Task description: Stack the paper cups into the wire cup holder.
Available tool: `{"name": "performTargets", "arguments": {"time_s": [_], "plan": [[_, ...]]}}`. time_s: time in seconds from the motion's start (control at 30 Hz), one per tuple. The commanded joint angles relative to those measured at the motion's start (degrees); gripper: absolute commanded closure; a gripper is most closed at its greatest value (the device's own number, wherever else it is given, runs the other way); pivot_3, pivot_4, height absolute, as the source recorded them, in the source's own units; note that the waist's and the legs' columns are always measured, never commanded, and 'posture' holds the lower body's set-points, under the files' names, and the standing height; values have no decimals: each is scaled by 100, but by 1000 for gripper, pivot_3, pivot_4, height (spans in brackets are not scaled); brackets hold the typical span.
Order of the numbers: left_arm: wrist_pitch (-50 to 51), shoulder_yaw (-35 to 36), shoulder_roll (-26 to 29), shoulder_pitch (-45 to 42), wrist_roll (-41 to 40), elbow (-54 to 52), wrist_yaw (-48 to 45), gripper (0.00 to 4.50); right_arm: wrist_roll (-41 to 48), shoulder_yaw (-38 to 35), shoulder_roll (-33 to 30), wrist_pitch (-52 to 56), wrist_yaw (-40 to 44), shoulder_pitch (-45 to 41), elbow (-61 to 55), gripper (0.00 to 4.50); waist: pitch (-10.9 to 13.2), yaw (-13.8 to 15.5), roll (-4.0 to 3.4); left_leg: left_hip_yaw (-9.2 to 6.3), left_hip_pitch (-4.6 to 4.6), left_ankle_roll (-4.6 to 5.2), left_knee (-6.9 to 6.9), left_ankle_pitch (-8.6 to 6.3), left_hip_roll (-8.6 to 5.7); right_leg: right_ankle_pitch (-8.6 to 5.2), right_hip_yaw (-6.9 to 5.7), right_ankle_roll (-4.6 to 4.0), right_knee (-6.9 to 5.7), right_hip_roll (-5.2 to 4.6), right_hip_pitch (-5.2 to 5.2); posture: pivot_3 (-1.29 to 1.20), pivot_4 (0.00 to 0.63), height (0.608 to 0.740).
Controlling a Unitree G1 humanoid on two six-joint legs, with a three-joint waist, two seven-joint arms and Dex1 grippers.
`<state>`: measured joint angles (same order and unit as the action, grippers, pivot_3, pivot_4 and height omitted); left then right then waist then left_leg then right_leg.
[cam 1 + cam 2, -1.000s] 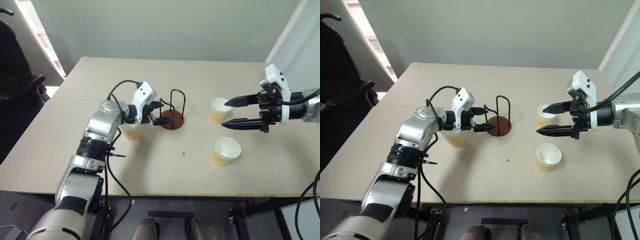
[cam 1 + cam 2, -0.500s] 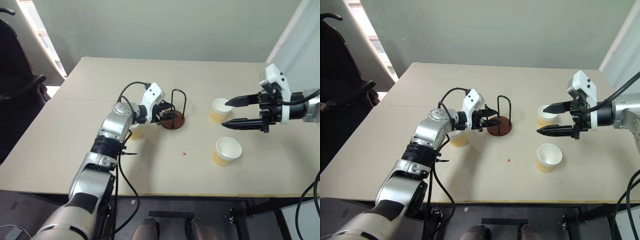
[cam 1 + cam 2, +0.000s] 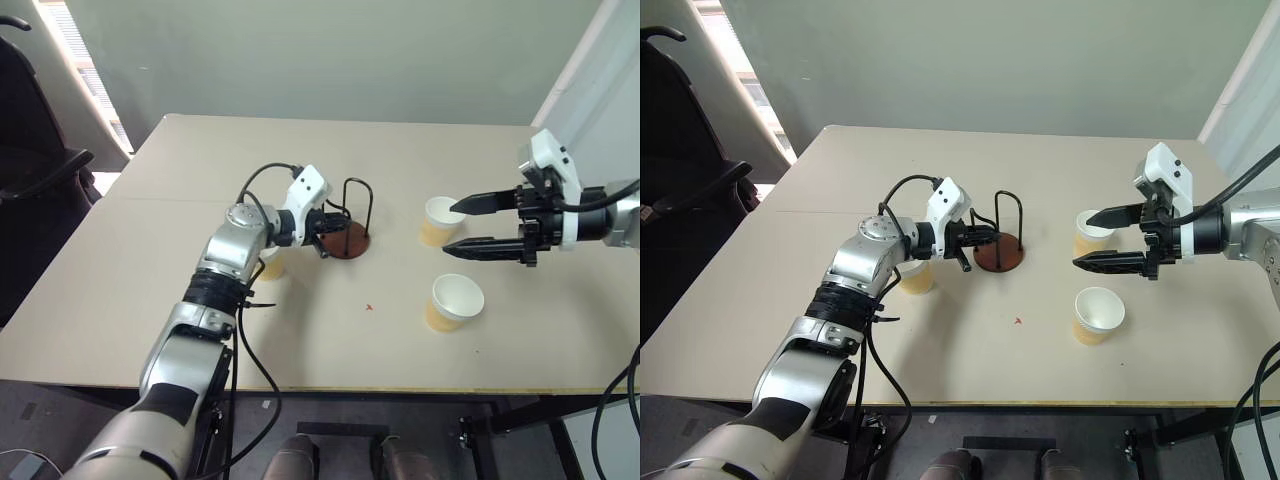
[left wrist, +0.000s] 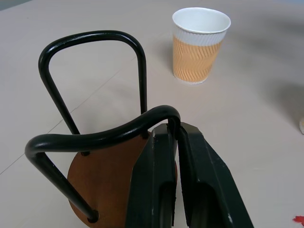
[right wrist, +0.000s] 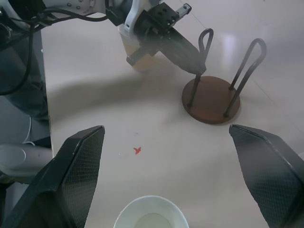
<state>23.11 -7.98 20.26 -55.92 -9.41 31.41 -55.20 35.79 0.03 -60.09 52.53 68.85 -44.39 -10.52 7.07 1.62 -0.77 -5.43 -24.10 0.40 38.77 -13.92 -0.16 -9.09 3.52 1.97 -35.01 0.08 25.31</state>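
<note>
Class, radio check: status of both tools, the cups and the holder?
Left tool shut on black wire cup holder. Right tool open, empty, beside a tan paper cup. Holder empty; three cups on table.

Head pair downward; wrist views near table (image 3: 150,280)

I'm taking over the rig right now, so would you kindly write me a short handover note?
Left claw: shut on the near wire loop of the wire cup holder.
Right claw: open, empty, hovering by the far right cup.
Cups: another right cup nearer the table's front edge; left cup beside the left arm.
Done: no cup in the holder.
Left: stack all three.
</note>
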Motion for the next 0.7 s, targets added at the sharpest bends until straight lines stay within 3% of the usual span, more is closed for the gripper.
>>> {"name": "performTargets", "arguments": {"time_s": [0.03, 0.4, 0.7], "plan": [[117, 69, 124, -72, -275, -476, -523, 4476, 75, -296, -144, -2, -23, -26, -149, 115, 0, 1, 0, 0, 0, 0, 0, 0, 0, 0, 0, 0, 0, 0, 0, 0, 150, 740], [565, -115, 1042, 298, -719, -1589, -2127, 4476, 219, -377, -500, 41, 292, 133, -285, 115, 0, 15, 0, 1, -2, 8, 0, -6, 0, -4, 2, 3, 4, 0, 1, 0, 150, 740], [600, -245, 1109, 390, -872, -1924, -2535, 4476, 337, -538, -1142, -49, 843, 611, -395, 115, 0, 30, 0, 3, -11, 18, 18, -14, -1, -5, 2, 3, 5, -3, -1, 0, 150, 740]]}}
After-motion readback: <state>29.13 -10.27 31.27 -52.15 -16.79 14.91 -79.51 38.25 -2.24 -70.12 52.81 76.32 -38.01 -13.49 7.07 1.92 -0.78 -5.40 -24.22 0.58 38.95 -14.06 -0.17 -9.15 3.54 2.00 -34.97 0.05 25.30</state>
